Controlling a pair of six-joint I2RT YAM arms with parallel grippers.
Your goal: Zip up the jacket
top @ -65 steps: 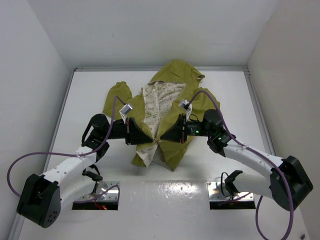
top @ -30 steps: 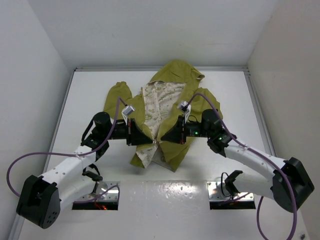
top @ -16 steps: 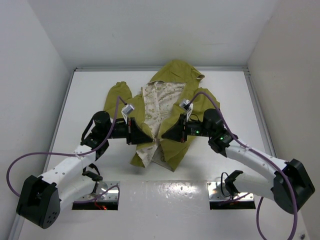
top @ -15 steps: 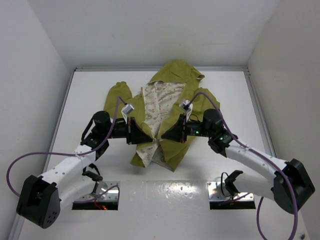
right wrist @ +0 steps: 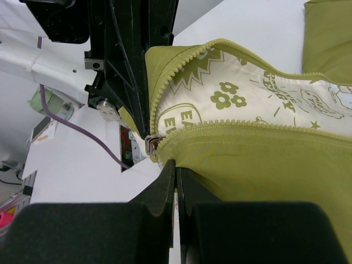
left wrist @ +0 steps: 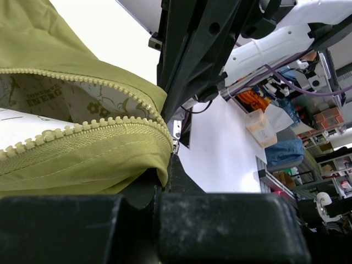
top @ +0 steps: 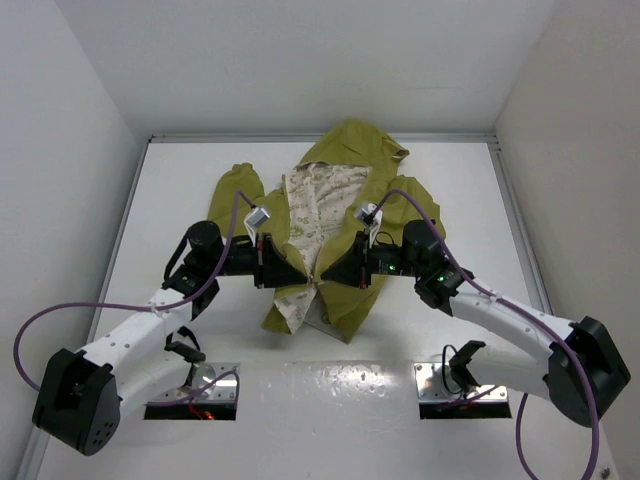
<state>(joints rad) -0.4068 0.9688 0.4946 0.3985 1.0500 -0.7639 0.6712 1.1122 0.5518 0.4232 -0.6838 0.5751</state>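
Observation:
The olive-green jacket [top: 345,190] lies open on the white table, cream printed lining up and hood toward the back wall. Both grippers meet tip to tip at its lower front opening. My left gripper [top: 303,279] is shut on the left front edge; in the left wrist view the green fabric [left wrist: 71,159] is pinched between its fingers [left wrist: 181,184]. Right gripper [top: 323,277] is shut on the right front edge, just beside the metal zipper slider [right wrist: 150,144]. The zipper teeth [right wrist: 231,127] spread apart above the slider. The jacket's bottom hem is lifted off the table.
White walls enclose the table on the left, back and right. Two metal mounting plates [top: 195,395] [top: 465,385] sit by the arm bases at the near edge. Purple cables [top: 60,320] loop from both arms.
Both grippers keep their hold at the bottom of the zipper. The right wrist has shifted slightly; the jacket's lower front stays bunched between the two tips.

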